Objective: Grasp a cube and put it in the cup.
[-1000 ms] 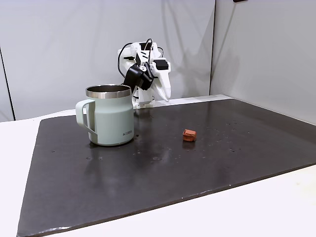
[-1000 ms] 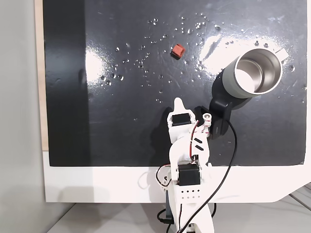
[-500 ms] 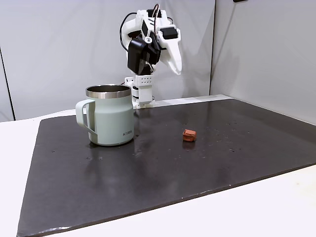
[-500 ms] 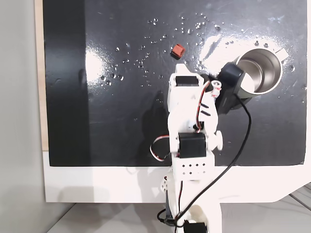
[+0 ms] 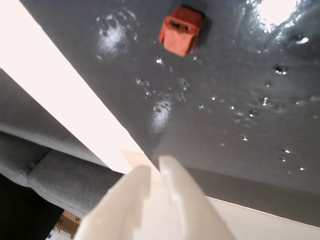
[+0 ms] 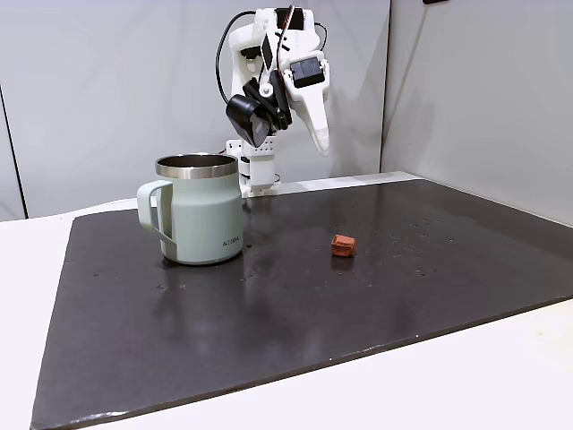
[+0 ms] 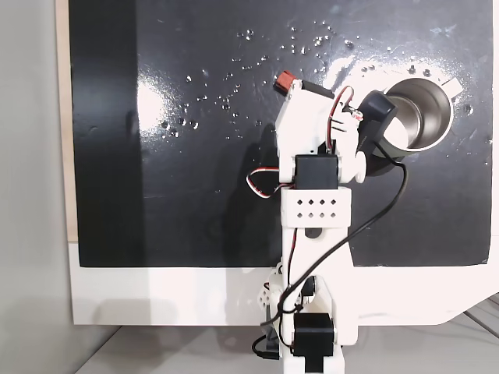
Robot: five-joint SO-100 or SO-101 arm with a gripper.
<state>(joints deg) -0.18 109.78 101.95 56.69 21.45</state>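
Cube — loose on the dark mat, mid-mat and well apart from the cup near its back edge; gripper, fingers pressed together, hangs high — you risk knocking the tiny block away if you descend without spreading them.

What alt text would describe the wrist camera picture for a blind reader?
A small reddish-orange cube lies on a glossy dark mat, near the top of the picture. The white end effector, its fingers together, pokes in from the bottom edge, well short of the cube.
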